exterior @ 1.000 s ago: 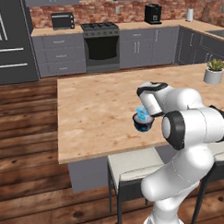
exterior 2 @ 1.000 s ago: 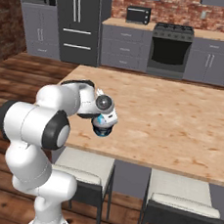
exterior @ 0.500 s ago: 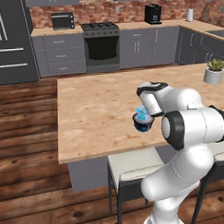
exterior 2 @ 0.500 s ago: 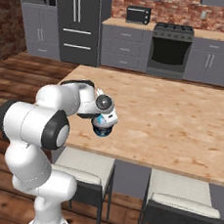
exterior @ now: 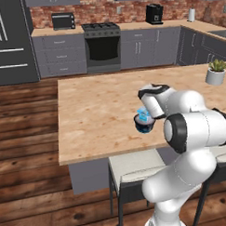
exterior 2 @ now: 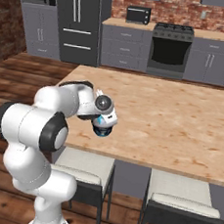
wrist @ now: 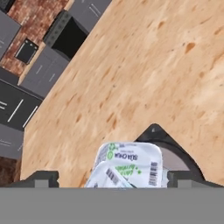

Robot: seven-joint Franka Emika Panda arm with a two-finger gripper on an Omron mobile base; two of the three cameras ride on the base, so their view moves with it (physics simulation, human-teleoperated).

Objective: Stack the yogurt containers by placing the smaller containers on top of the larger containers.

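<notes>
One wooden surface (exterior: 96, 115) spreads wide beneath the jaws, bare apart from the stack under them and a potted plant (exterior: 216, 72) far off to the side. On the surface, directly under the jaws, sits the dark tub (wrist: 173, 151), its rim showing just behind the cups. Two small light-blue yogurt cups rest on top of the tub, between the two fingertips (wrist: 41, 178) and touching neither as far as can be seen. The gripper (wrist: 114, 180) stands with its jaws spread wide, holding nothing; the cups look released onto the tub.

The stacking seems essentially done for this stack. The risk now lies in the withdrawal: the cups sit close between the jaws, so a sideways or tilted retreat could clip a lid and knock a cup off the tub. In the hand view one cup also looks slightly askew, so a nudge may tip it.
</notes>
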